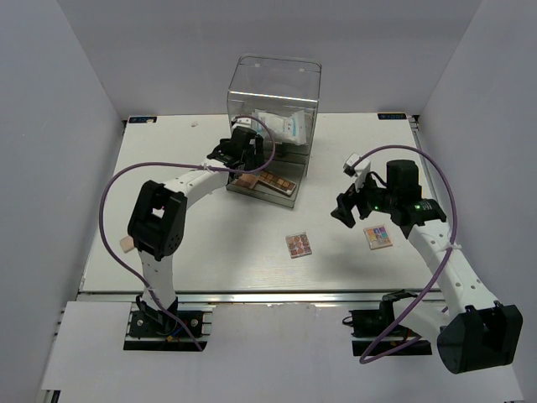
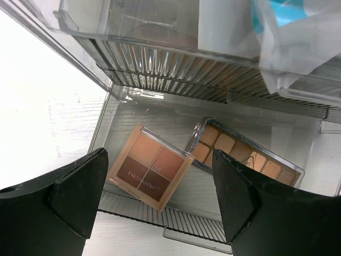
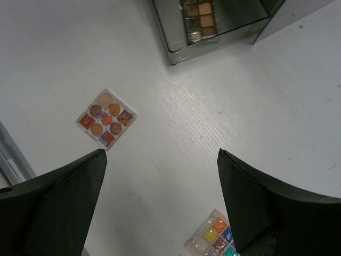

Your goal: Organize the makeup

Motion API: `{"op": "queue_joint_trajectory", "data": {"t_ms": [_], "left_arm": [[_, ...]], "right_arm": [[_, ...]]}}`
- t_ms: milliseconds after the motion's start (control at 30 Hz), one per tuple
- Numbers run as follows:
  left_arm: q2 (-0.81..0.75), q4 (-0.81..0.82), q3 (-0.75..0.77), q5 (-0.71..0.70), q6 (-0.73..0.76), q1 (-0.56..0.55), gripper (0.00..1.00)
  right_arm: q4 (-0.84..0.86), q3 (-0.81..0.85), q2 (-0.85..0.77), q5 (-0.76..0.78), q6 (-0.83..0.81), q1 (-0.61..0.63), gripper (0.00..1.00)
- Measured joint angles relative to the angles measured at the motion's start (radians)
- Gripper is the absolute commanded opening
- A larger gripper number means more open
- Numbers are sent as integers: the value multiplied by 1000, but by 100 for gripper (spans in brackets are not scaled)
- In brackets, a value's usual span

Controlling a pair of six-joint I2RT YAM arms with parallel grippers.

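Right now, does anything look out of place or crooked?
Two palettes lie loose on the table: the round-pan palette and the multicoloured palette. In the open drawer, the brown palette sits skewed.

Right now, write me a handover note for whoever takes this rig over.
Left gripper: open, empty, over the pulled-out bottom drawer of the clear acrylic drawer box.
Right gripper: open, empty, above the white table.
Done: brown four-pan eyeshadow palette and long narrow tan palette lie in that drawer; white blue-printed soft packet sits higher in the box.
Left to do: square palette of round orange pans and multicoloured square palette lie on the table; drawer stands open.
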Motion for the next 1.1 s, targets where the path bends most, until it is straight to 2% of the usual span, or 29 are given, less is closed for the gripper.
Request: {"op": "queue_joint_trajectory", "data": {"t_ms": [133, 267, 400, 567, 667, 733, 800, 967, 1100], "left_arm": [[-15, -13, -12, -8, -8, 3, 83], [-125, -21, -131, -11, -35, 9, 81], [-309, -44, -302, -33, -88, 21, 80], [-527, -89, -486, -66, -168, 31, 80], [-663, -134, -568, -89, -220, 31, 85], [-760, -160, -606, -113, -258, 31, 94], [-846, -182, -634, -139, -294, 31, 98], [-1018, -231, -713, -203, -377, 31, 98], [-1058, -297, -755, -228, -426, 32, 98]], "right_arm": [[-34, 0, 31, -51, -25, 20, 89], [-32, -35, 75, -39, -23, 94, 89], [-22, -116, 84, 22, 5, 205, 89], [45, -139, 147, 197, 196, 304, 89], [66, -113, 222, 293, 325, 352, 89], [88, -88, 275, 335, 393, 389, 89], [108, -68, 313, 370, 442, 424, 89], [136, 13, 428, 439, 525, 505, 89], [149, 58, 518, 506, 558, 547, 89]]}}
